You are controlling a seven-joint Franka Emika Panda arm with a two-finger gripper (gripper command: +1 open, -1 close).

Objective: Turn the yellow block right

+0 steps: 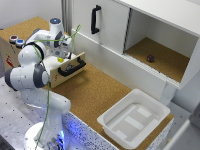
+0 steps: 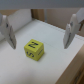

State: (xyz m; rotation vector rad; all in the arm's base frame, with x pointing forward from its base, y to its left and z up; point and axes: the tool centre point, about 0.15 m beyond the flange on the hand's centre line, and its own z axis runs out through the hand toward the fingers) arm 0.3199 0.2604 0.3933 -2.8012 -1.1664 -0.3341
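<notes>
The yellow block [image 2: 33, 48] is a tiny cube with dark markings, lying on the white floor of the open drawer [image 1: 64, 70]. In the exterior view it shows only as a small yellow spot [image 1: 60, 59] under my hand. My gripper [image 2: 40, 34] is open and empty above the block. One finger [image 2: 9, 31] stands on each side of it, apart from it. In the exterior view the gripper [image 1: 63, 51] reaches down into the drawer behind its black handle [image 1: 71, 66].
A white cabinet stands behind, with a black door handle [image 1: 95, 19]. Its open compartment holds a small dark roundish object [image 1: 150, 58]. A white bin [image 1: 132, 117] sits on the cork table. A thin yellow-green cable [image 1: 76, 34] hangs along the arm.
</notes>
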